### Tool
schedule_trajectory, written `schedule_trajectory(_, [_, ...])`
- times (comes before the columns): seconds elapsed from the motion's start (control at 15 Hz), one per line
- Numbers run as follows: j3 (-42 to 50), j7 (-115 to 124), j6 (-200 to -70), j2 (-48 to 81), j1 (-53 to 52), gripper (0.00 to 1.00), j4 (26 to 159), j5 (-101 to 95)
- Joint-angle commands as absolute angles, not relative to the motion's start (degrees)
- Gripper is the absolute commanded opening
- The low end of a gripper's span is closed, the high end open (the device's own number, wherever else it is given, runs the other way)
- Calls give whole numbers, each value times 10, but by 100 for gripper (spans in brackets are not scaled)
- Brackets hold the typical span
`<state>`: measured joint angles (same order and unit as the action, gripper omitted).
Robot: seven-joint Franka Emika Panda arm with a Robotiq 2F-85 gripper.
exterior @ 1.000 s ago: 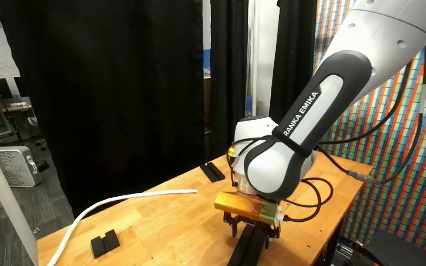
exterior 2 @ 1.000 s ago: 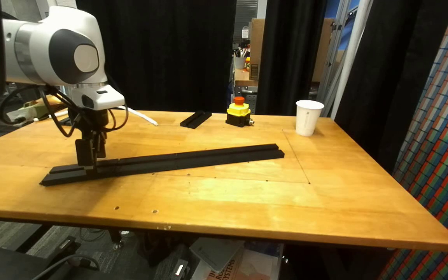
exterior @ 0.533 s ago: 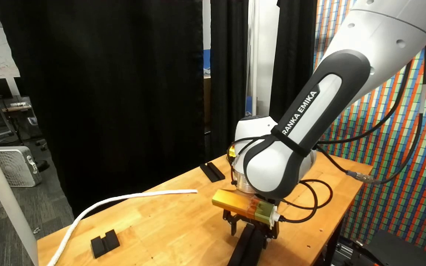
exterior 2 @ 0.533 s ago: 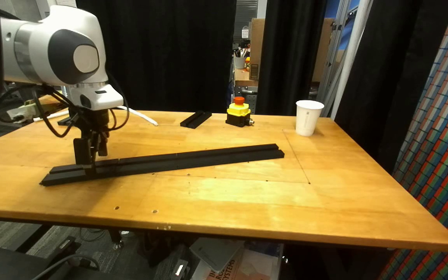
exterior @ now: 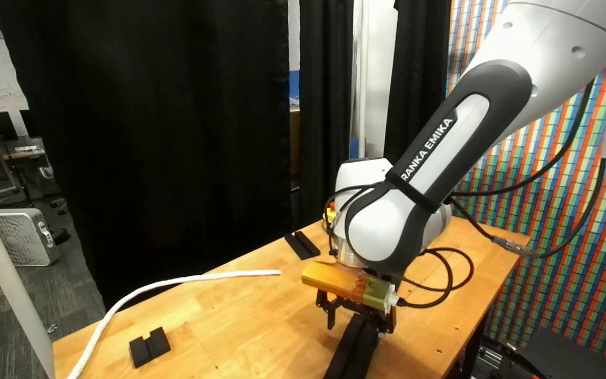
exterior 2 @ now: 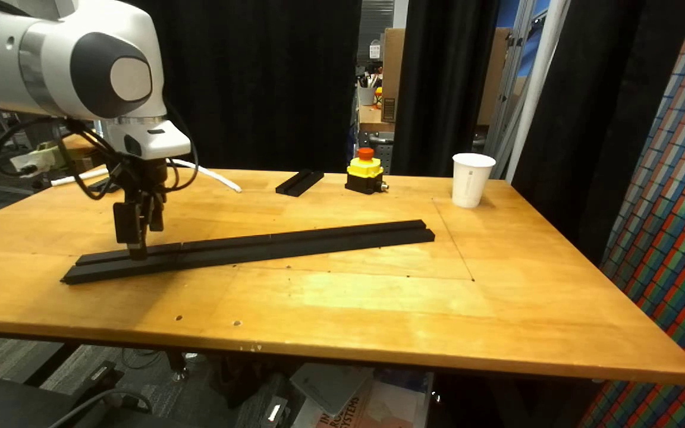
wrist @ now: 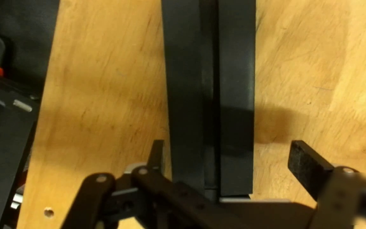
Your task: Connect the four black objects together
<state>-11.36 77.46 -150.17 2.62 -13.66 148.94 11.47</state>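
Holding my pincer (wrist: 227, 146) spread wide, I hover over one end of the black bars (exterior 2: 319, 242) | lying end to end, they slant across the bench (exterior 2: 408, 321) | white cup (exterior 2: 472, 185) upright, well apart

Table (exterior 2: 378, 321): black strip (exterior 2: 307, 242), two blocks (exterior 2: 299, 182), button (exterior 2: 365, 169), cup (exterior 2: 471, 181), cord (exterior: 229, 274).

Pale glare on table (exterior 2: 366, 298); wrist view shadowed, foreground blurred
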Motion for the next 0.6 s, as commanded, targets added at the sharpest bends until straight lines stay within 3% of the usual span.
schedule_trajectory(0.0, [-102,646,-1394,-53,-114,100,1483,105])
schedule_trajectory(0.53, [-19,299,-1091,-208,-25,100,1430,19])
